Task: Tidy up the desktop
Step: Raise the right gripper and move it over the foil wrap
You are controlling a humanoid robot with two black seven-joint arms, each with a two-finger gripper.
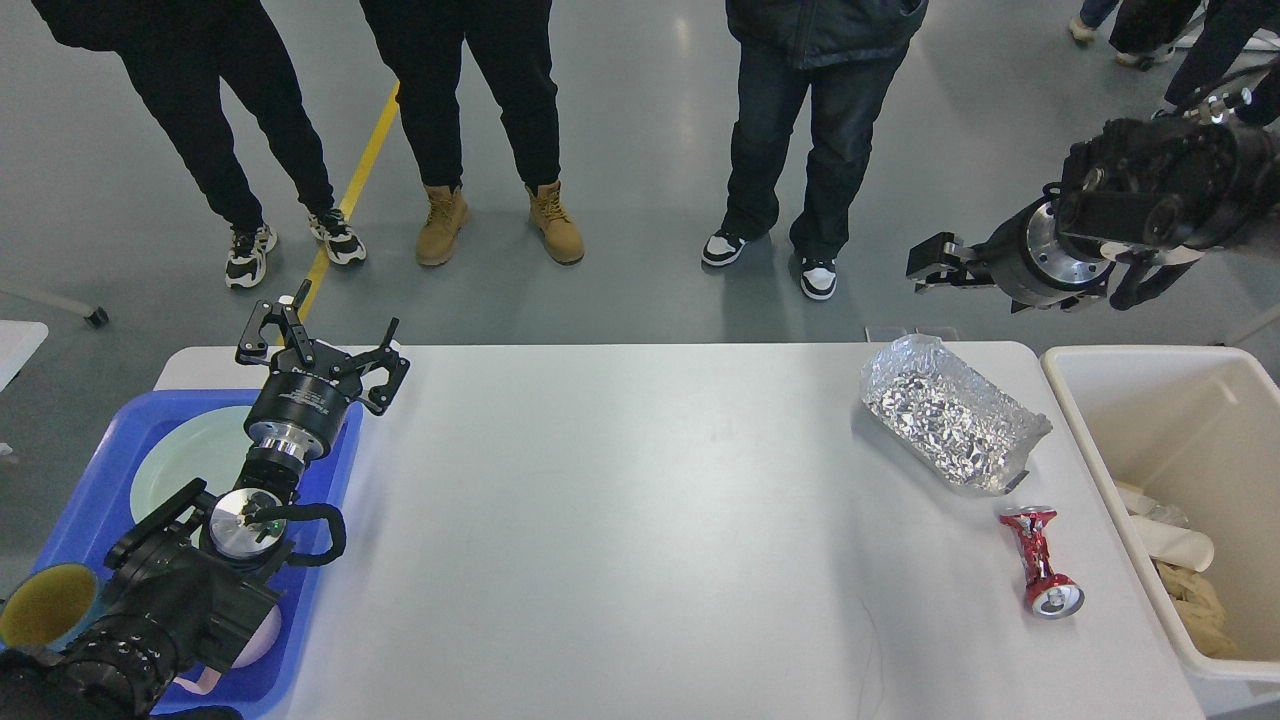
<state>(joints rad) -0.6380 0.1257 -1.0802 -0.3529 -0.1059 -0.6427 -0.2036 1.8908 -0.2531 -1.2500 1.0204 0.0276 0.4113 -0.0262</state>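
The desktop [620, 520] fills the lower centre of the frame; no writing on it is legible. At right lie a crumpled foil bag [950, 425] and, below it, a crushed red can [1040, 562] (its print unreadable). The left gripper [322, 338], fingers spread and empty, reaches up above the blue tray [315, 590] at lower left. The right gripper [928, 270] hangs at upper right, pointing left; it is empty, but whether it is open or closed cannot be told. A cream bin [1120, 480] stands at the right edge.
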